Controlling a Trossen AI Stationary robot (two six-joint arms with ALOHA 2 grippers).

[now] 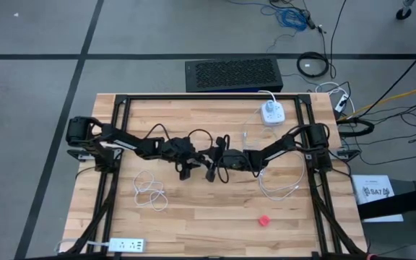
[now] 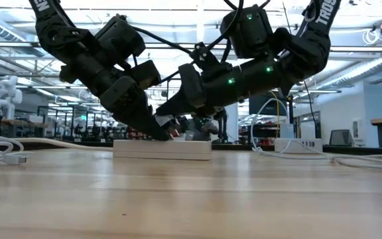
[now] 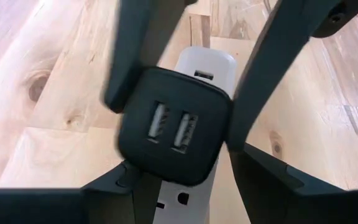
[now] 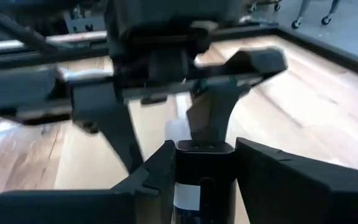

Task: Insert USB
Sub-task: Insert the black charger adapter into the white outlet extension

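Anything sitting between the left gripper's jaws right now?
Yes: the left wrist view shows a white power strip between the left gripper's jaws, below a black USB charger block with two ports in the right gripper.

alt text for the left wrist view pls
The right gripper clamps a black two-port USB charger block between its dark fingers, the two ports facing the camera. Behind the block lies a white power strip on the wooden table.

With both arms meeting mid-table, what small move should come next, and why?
Probably the right gripper should ease its black two-port charger toward the white power strip. The ports look empty, and the two grippers face each other close together above the white power strip.
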